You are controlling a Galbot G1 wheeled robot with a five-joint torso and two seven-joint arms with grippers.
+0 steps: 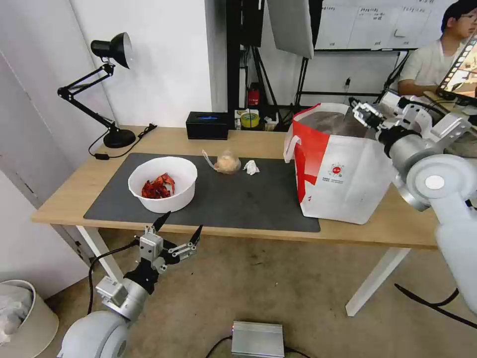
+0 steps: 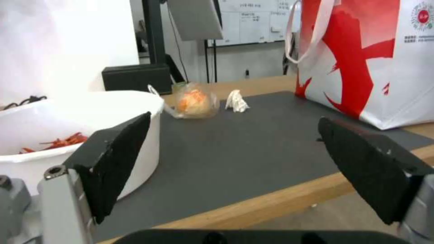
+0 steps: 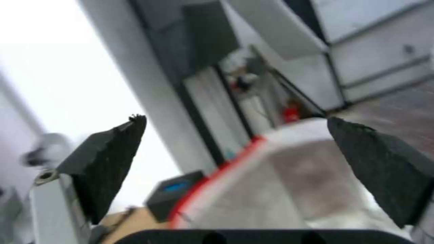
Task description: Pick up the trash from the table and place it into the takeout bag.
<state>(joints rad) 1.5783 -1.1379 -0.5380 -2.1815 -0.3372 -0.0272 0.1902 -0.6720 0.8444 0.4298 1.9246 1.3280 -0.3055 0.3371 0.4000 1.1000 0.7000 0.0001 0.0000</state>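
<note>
Light wood table [image 1: 258, 141] at 12 o'clock holds white bowl of red shells [image 1: 162, 183], knotted clear bag [image 1: 227, 162], crumpled tissue [image 1: 251, 167]: unbagged. Right gripper [image 1: 366, 115], wide, empty, hovers over white-and-red takeout bag [image 1: 343, 174]; left gripper [image 1: 180, 230], wide, waits just in front of the table's near edge.

White wall [image 1: 164, 59], tan floor [image 1: 278, 288], whiteboard [image 1: 367, 22]

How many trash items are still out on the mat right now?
3: the bowl of shells at the mat's left, the knotted bag and the tissue mid-mat at its far edge. Anything inside the takeout bag is hidden.
</note>
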